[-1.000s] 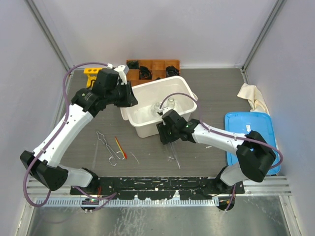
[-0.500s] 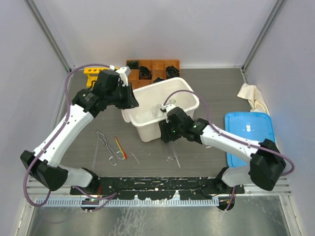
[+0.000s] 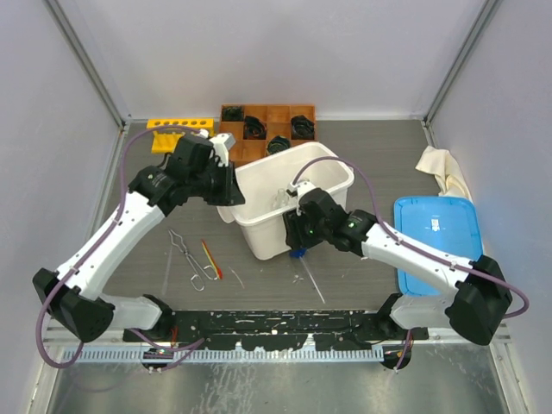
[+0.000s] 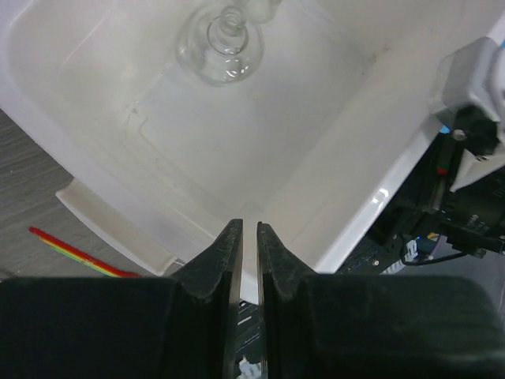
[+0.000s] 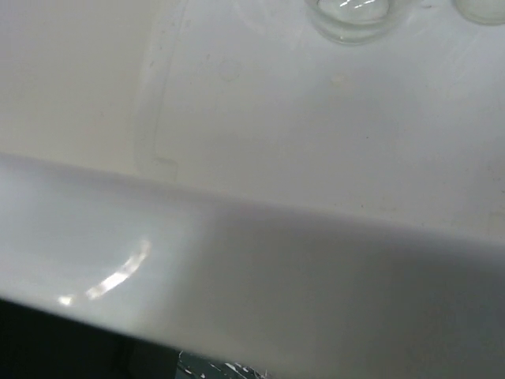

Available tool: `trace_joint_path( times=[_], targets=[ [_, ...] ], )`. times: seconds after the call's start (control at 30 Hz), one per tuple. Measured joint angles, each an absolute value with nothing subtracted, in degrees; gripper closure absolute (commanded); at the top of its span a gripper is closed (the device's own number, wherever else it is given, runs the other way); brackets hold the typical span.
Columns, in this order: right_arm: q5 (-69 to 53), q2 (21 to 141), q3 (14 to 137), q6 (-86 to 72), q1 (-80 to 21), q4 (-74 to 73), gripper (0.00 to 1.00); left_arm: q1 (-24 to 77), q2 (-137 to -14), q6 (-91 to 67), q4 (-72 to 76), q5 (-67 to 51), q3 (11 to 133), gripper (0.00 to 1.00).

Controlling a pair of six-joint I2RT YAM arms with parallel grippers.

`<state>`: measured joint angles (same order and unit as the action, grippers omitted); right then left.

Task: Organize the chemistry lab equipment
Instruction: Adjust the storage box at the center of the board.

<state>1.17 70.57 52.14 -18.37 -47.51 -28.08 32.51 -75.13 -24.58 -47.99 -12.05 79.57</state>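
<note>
The white plastic tub [image 3: 321,169] is smooth, glossy and rounded at its corners. It sits mid-table on the grey wood-grain tabletop [image 3: 371,147]. The left gripper [image 4: 243,229] has its black wedge-shaped fingers drawn to a narrow slit over the tub's near corner rim, not pinching that rim. A round-bellied clear glass flask [image 4: 225,43] stands on the tub floor, well ahead of those fingertips. The right gripper [image 3: 296,233] presses against the tub's near wall, but its wrist view shows only blurred white rim, so its opening cannot be told. The blue-bulb dropper [image 3: 297,254] lies on the table just beside it. The thin red-orange stick [image 3: 211,259] and the wiry metal tongs [image 3: 191,257] lie left of the tub.
</note>
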Motion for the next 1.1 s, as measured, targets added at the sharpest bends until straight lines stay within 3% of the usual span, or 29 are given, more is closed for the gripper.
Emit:
trace_joint_path(
  times=[0.33,1.1],
  targets=[
    [-1.28,76.58,51.09,-18.33,-47.53,-25.52,0.43,33.43,-70.22,-24.36,-47.79,-15.4,81.34,0.85],
    [-8.27,89.45,57.43,-14.96,-47.62,-20.93,0.42,34.83,-73.1,-20.12,-50.89,-18.44,81.56,0.85]
  ],
)
